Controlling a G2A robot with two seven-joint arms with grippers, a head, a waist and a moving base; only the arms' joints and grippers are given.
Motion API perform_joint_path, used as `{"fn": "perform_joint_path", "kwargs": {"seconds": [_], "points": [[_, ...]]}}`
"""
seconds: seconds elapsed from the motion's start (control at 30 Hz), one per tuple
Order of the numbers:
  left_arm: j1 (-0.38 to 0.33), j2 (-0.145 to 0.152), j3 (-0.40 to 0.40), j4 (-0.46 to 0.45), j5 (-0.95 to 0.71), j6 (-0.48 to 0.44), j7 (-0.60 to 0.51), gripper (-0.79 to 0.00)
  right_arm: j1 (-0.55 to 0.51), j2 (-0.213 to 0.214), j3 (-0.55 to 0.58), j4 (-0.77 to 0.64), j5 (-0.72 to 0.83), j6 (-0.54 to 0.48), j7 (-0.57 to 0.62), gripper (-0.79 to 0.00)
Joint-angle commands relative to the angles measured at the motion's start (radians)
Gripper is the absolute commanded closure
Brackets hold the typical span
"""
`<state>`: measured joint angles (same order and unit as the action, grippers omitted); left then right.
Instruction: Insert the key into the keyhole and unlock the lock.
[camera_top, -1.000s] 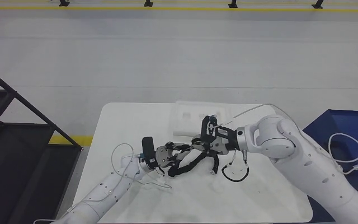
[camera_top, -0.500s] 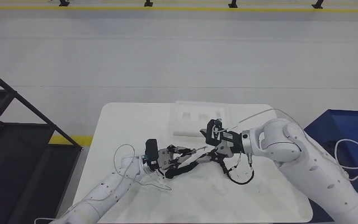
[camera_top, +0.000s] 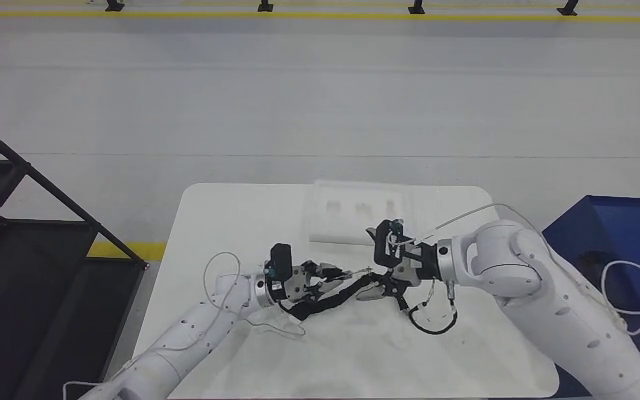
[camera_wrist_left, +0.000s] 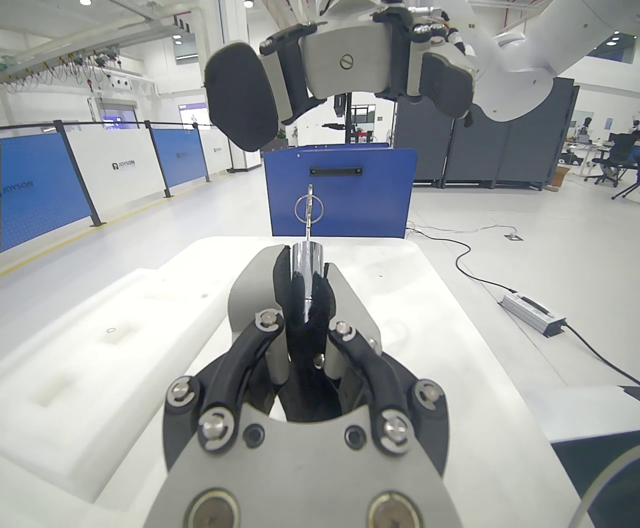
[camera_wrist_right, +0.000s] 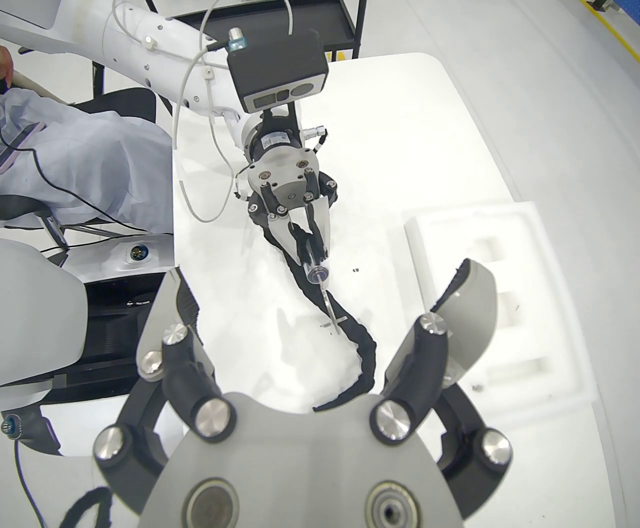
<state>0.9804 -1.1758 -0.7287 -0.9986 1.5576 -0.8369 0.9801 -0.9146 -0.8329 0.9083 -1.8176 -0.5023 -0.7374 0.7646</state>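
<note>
My left gripper (camera_wrist_left: 304, 272) is shut on the silver lock cylinder (camera_wrist_left: 307, 259), whose black cable (camera_wrist_right: 361, 351) trails onto the table. A key (camera_wrist_left: 309, 210) with a ring sticks out of the cylinder's end face. In the right wrist view, the lock (camera_wrist_right: 318, 273) and key (camera_wrist_right: 331, 308) point toward my right gripper (camera_wrist_right: 322, 305). That gripper is open and a short way off the key, touching nothing. The top view has the left gripper (camera_top: 318, 276) and right gripper (camera_top: 368, 280) facing each other mid-table.
A white foam tray (camera_top: 350, 215) with several recesses lies at the table's far side. A blue cabinet (camera_top: 600, 230) stands off the right edge and a black rack (camera_top: 50, 260) to the left. A thin black cable loop (camera_top: 430, 320) lies under the right arm.
The right gripper has drawn back to the right, away from the lock, and now stands open. The left arm has moved down with the lock in its grip.
</note>
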Motion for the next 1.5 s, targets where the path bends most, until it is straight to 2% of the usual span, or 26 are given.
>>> {"fn": "perform_joint_path", "kwargs": {"seconds": [0.0,0.27,0.4,0.57,0.8,1.1,1.47], "points": [[-0.002,0.002,-0.008,-0.003,-0.010,-0.014,-0.017,-0.785,-0.004,-0.003,-0.005,0.011,-0.014,-0.006,-0.019,-0.785],[-0.032,0.018,-0.045,-0.030,-0.029,-0.103,-0.100,-0.785,-0.015,-0.018,-0.014,0.066,-0.103,-0.012,-0.147,-0.785],[-0.083,0.030,-0.075,-0.031,-0.042,-0.172,-0.169,-0.785,-0.009,-0.034,-0.030,0.122,-0.195,-0.013,-0.261,-0.785],[-0.167,0.051,-0.048,0.000,-0.069,-0.175,-0.220,-0.785,0.031,-0.059,-0.052,0.209,-0.294,-0.045,-0.415,-0.785],[-0.326,0.090,0.067,0.058,-0.186,-0.175,-0.269,-0.785,0.132,-0.094,-0.079,0.375,-0.329,-0.152,-0.534,-0.785],[-0.533,0.138,0.267,0.096,-0.426,-0.175,-0.358,-0.785,0.325,-0.138,-0.110,0.557,-0.214,-0.269,-0.481,-0.785],[-0.780,0.173,0.506,0.066,-0.791,-0.175,-0.598,-0.785,0.487,-0.171,-0.171,0.646,-0.074,-0.275,-0.402,-0.785]]}}
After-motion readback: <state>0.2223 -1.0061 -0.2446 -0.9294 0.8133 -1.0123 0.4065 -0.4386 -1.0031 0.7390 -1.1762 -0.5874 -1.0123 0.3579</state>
